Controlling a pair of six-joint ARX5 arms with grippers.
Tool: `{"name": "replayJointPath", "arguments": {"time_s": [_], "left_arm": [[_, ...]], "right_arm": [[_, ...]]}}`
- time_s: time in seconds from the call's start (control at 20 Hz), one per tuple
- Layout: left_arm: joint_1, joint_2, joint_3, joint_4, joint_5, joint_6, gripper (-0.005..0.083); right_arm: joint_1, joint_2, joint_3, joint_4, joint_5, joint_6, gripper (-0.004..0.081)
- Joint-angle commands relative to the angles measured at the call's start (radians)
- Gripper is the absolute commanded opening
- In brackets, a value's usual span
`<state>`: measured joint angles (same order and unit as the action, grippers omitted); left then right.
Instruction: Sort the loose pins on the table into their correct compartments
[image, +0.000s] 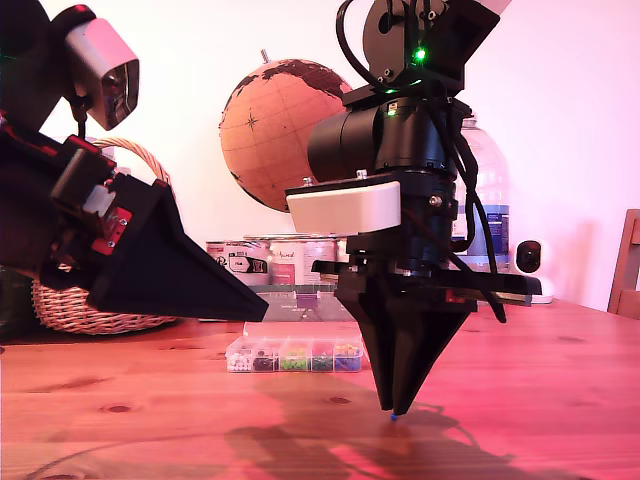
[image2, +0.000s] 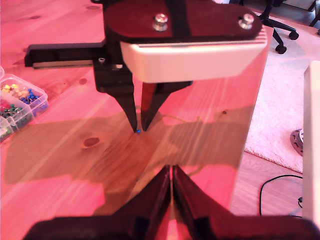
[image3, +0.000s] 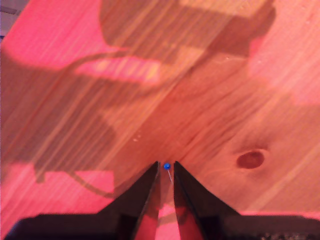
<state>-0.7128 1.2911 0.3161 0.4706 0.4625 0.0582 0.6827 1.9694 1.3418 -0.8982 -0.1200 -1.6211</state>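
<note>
The large reddish-brown wooden table (image: 560, 390) with visible grain and dark knots carries everything. At its far edge stand a cork-coloured globe (image: 268, 130), a woven wicker basket (image: 85, 305) toward the exterior view's left, a clear plastic water bottle (image: 492, 190) and a row of tin cans (image: 262, 262). Nearer the middle sits the little clear plastic box of compartments (image: 295, 355), lid hinged up, its sections showing white, black, green and yellow contents.

My second gripper (image: 397, 405) points straight down, black tapered fingers reaching the tabletop nearer the front edge than the box; its jaws stand slightly apart with the loose blue-headed pin (image3: 166, 166) between the tips, the head just at the fingertips and a thin shaft showing. Whether they squeeze it I cannot tell.

My first gripper (image: 260, 312) hangs above the table at the exterior view's left, tilted toward the other, jaws closed together on nothing.
</note>
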Motion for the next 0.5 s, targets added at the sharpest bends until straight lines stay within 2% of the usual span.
{"name": "replayJointPath", "arguments": {"time_s": [0.0, 0.45], "left_arm": [[-0.001, 0.004, -0.002, 0.002, 0.001, -0.002, -0.0021], [-0.001, 0.004, -0.002, 0.001, 0.001, -0.002, -0.0021]], "right_arm": [[0.008, 0.016, 0.000, -0.001, -0.001, 0.002, 0.0071], [0.008, 0.031, 0.000, -0.003, -0.003, 0.002, 0.0071]]}}
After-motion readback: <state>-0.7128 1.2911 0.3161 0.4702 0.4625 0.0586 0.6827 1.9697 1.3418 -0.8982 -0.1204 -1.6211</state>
